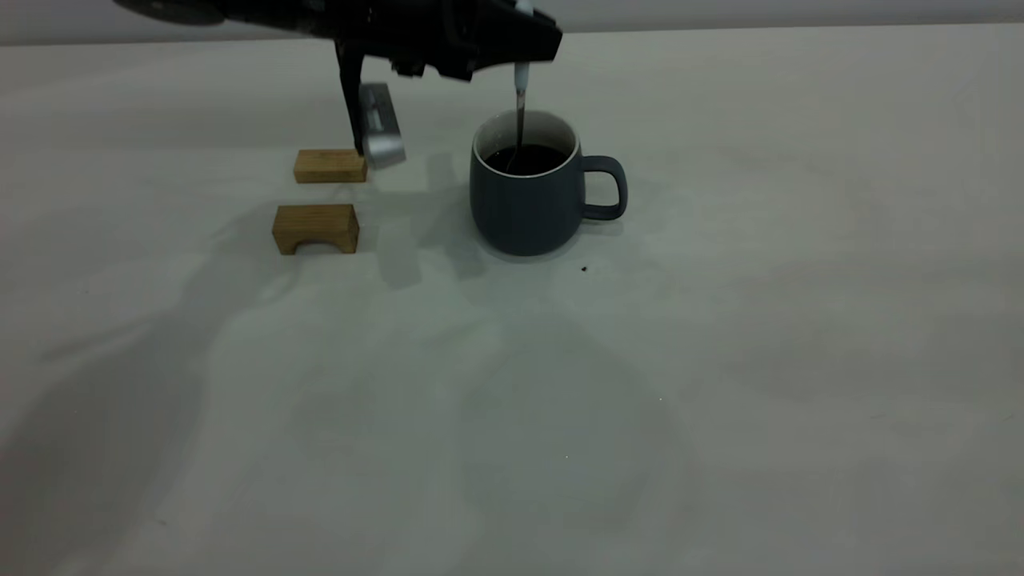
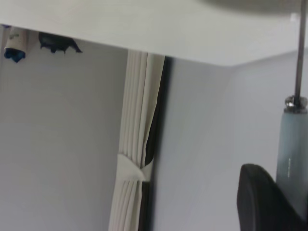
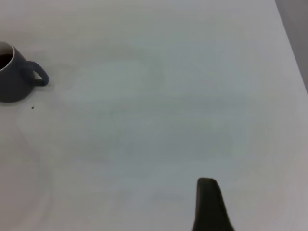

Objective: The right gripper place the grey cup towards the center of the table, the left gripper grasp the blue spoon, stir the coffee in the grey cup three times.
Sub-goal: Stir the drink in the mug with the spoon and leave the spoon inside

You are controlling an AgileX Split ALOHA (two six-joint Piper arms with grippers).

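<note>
Your left gripper hangs directly above the grey cup, jaws clamped on the blue spoon, which stands upright with its bowl dipped in the coffee. The cup sits mid-table, handle pointing right. Two wooden blocks lie well left, clear of stirring; your right gripper waits far right, jaw state unclear.
</note>
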